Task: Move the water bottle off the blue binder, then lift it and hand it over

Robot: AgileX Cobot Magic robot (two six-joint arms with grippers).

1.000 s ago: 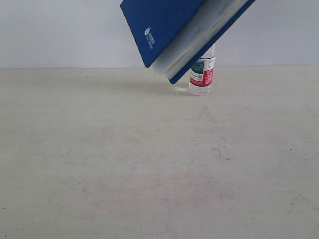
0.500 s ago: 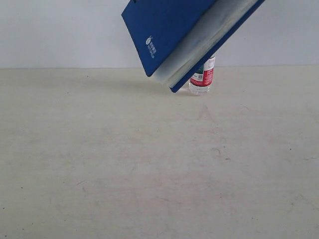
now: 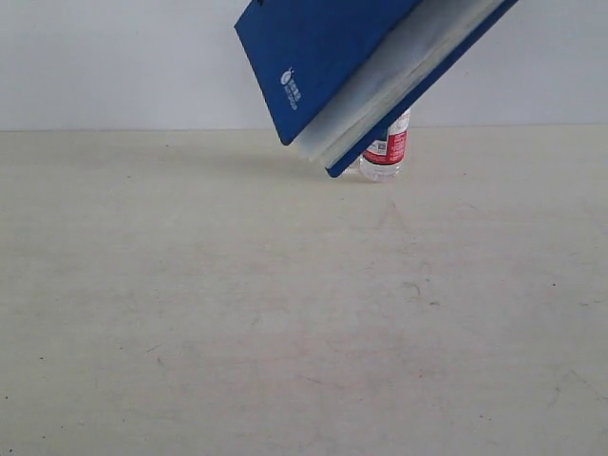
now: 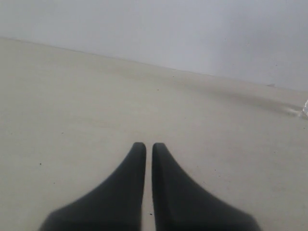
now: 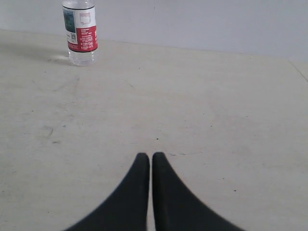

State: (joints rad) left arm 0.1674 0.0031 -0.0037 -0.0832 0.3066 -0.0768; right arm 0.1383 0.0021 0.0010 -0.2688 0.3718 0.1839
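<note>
The blue binder (image 3: pixel 323 66) hangs tilted in the air at the top of the exterior view, white logo facing me and white pages along its lower edge. What holds it is out of frame. Behind its low corner the water bottle (image 3: pixel 388 152) stands upright on the table, only its label and base showing. In the right wrist view the bottle (image 5: pixel 80 36) stands far off, its cap cut off by the frame. My right gripper (image 5: pixel 150 156) is shut and empty over bare table. My left gripper (image 4: pixel 148 146) is shut and empty too. Neither gripper appears in the exterior view.
A pale beige table (image 3: pixel 285 313) with faint scuffs fills the lower part of the exterior view, and a plain white wall (image 3: pixel 114 66) rises behind it. The table's far right edge (image 5: pixel 299 70) shows in the right wrist view.
The binder has sunk slightly and drifted right, so its low corner covers more of the bottle. The bottle has stayed where it stood.
</note>
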